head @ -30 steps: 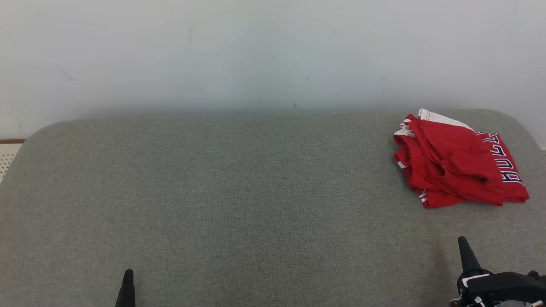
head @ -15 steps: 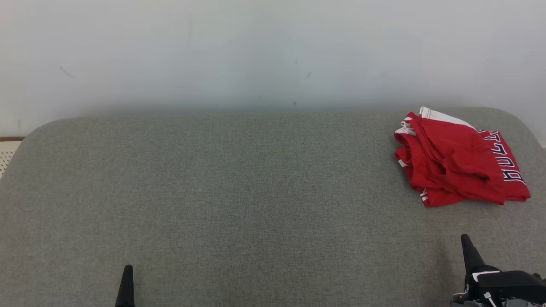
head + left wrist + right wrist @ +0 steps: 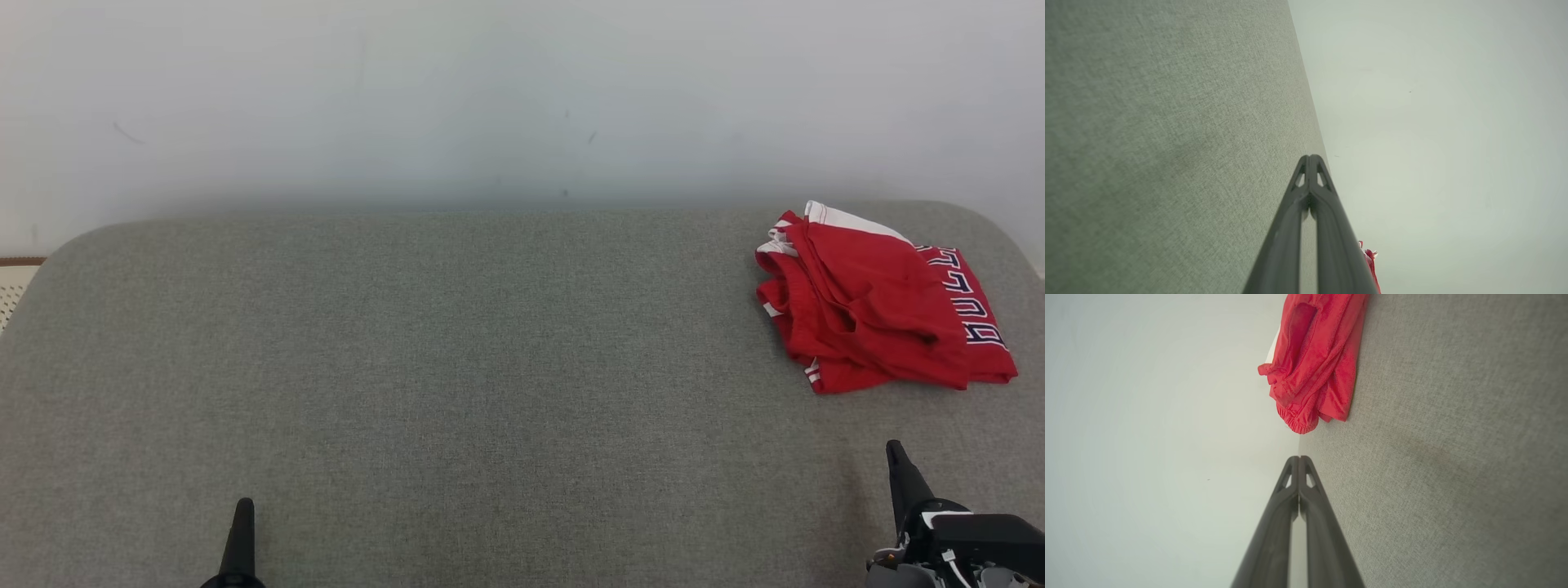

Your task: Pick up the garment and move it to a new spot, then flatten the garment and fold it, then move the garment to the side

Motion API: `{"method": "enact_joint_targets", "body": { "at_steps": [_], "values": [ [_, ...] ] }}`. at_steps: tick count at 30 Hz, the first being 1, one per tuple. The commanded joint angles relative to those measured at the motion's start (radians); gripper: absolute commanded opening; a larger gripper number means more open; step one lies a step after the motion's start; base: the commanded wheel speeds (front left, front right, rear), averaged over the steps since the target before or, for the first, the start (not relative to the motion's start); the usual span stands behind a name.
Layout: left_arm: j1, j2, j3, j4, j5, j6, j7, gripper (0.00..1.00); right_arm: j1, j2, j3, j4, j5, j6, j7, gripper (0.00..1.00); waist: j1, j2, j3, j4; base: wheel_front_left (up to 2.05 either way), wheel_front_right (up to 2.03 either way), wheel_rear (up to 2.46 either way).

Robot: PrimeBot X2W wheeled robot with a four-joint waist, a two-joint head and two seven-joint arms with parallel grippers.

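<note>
Head view: red shorts (image 3: pixel 878 314) lie folded aside, done I judge; left tool (image 3: pixel 243 510) and right tool (image 3: pixel 896 453) sit closed, empty, short of them.

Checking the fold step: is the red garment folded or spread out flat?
Folded, roughly. The red garment lies as a compact layered bundle with stacked edges on the grey surface, not spread flat.

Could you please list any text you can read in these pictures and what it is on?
"BULL": white block letters, turned sideways, on the right edge of the red garment; the first letter is uncertain, and a fold may hide more.
No other text on the grey surface or the wall.
</note>
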Motion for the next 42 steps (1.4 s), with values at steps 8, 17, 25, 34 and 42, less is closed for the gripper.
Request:
{"method": "enact_joint_targets", "body": {
  "at_steps": [8,17,25,34,42],
  "values": [
    [-0.029,-0.005,0.01,0.021,-0.079,-0.02,0.014,0.0,-0.025,0.004,-0.021,0.012,0.077,0.0,0.02,0.0,0.0,0.0,0.005,0.0,0.0,0.0,0.0],
    [-0.046,-0.01,0.016,0.039,-0.146,-0.037,0.023,0.0,-0.037,0.007,-0.038,0.026,0.143,0.0,0.038,0.0,0.0,0.0,0.01,0.0,0.0,0.0,0.0],
    [-0.059,-0.015,0.02,0.055,-0.199,-0.046,0.032,0.0,-0.047,0.009,-0.053,0.038,0.199,0.0,0.054,0.0,0.0,0.0,0.014,0.001,0.0,0.0,0.0],
    [-0.066,-0.019,0.024,0.067,-0.238,-0.056,0.037,0.0,-0.055,0.011,-0.063,0.047,0.24,0.0,0.064,0.0,0.0,0.0,0.018,0.001,0.0,0.0,0.0],
    [-0.066,-0.019,0.022,0.066,-0.239,-0.056,0.036,0.0,-0.055,0.012,-0.064,0.047,0.238,0.0,0.066,0.0,0.0,0.0,0.018,0.001,0.0,0.0,0.0]
  ]
}}
